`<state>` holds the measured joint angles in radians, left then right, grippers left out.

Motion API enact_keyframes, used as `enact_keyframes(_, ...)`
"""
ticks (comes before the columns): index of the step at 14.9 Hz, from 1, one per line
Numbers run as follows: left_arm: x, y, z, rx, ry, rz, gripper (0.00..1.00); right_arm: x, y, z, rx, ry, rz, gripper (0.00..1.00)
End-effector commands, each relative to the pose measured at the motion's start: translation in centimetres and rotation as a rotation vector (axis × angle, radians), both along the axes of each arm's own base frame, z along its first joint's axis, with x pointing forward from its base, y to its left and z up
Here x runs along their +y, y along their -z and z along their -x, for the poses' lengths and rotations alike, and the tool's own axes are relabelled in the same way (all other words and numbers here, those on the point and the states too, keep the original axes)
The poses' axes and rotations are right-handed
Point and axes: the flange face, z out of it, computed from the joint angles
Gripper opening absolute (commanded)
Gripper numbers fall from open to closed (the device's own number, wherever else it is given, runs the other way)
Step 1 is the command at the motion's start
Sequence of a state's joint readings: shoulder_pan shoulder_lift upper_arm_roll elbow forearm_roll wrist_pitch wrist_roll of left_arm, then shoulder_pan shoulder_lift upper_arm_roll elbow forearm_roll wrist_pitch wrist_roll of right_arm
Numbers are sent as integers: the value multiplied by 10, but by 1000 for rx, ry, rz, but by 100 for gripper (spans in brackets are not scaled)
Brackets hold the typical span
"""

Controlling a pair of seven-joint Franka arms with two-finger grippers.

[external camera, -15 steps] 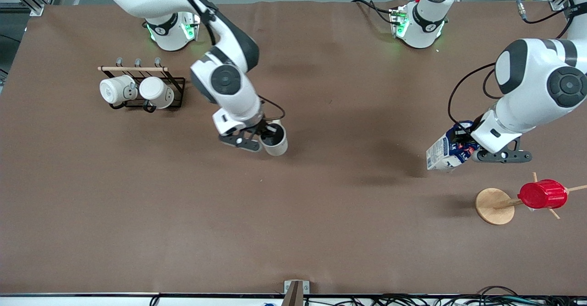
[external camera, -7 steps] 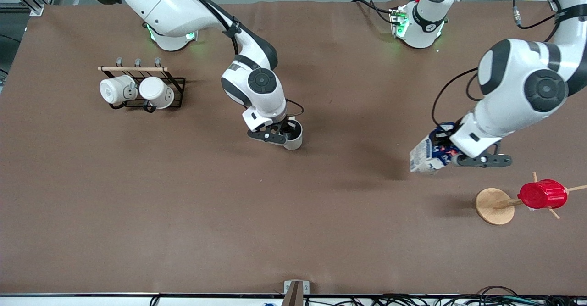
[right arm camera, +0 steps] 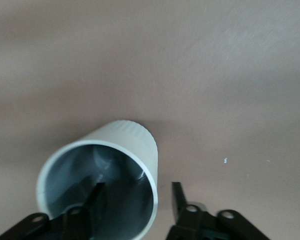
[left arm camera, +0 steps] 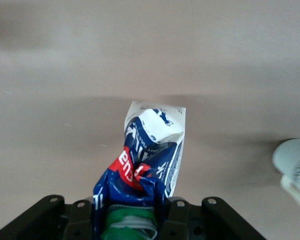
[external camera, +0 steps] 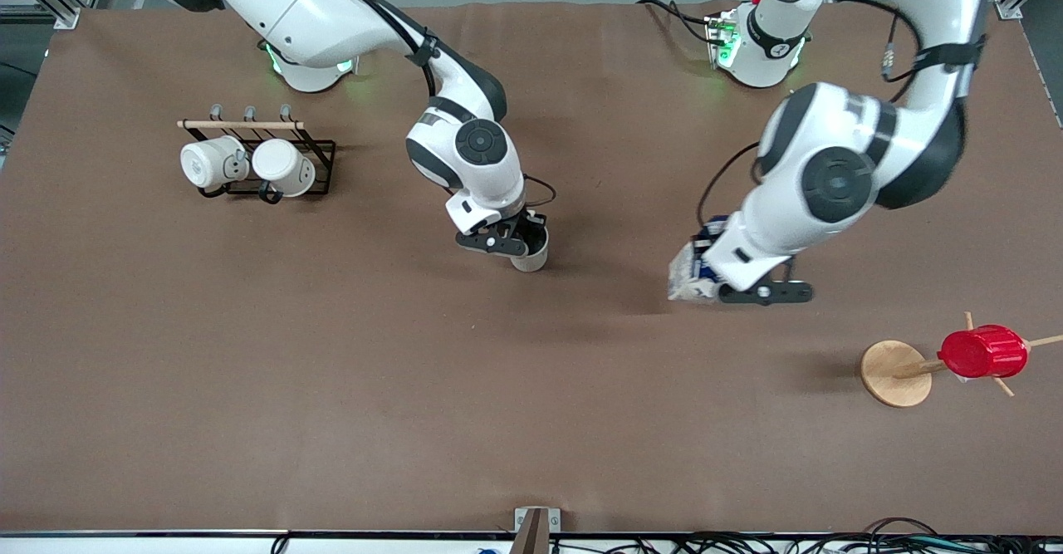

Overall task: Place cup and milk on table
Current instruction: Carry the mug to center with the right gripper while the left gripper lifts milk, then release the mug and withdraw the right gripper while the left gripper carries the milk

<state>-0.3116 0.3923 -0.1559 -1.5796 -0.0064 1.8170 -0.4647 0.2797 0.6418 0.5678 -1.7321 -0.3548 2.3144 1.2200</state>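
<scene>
Right hand (external camera: 516, 247): opening at cream-beige cylindrical cup (external camera: 531, 253) wall, mouth up | Left hand (external camera: 721, 281): clamped on gabled blue-white milk carton (external camera: 688, 276), long axis tilted, over matte brown desk (external camera: 332, 371)

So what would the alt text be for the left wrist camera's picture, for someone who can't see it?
The left gripper holds the milk, a blue and white carton with a red label, by its green-capped top above the brown table. The cup shows pale at the picture's edge.

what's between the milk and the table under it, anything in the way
Nothing visible. The left hand holds the milk over bare table; the cup at the opening right hand is apart from it.
</scene>
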Motion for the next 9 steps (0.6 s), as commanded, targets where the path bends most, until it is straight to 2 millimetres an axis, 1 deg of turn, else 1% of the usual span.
enact_keyframes(1,-52,16,9,47,-33,5,10,-43,-83,-20,-46,45,46,100)
enact_keyframes(3,-78,21,20,66,-46,19,10,-72,-130,-26,-88,69,121,100)
enact_keyframes(4,-88,20,23,64,-52,22,11,-91,-149,-34,-106,83,144,100)
enact_keyframes(5,-99,25,29,71,-52,17,11,-114,-163,-44,-107,85,164,100)
enact_keyframes(6,-108,28,34,75,-49,12,11,-143,-178,-56,-95,72,168,100)
enact_keyframes(7,-115,33,39,83,-46,7,12,-174,-197,-66,-82,51,150,100)
enact_keyframes(8,-120,39,43,94,-40,5,12,-209,-217,-75,-74,22,135,100)
enact_keyframes(9,-126,47,45,103,-38,0,12,-244,-231,-81,-60,-18,135,100)
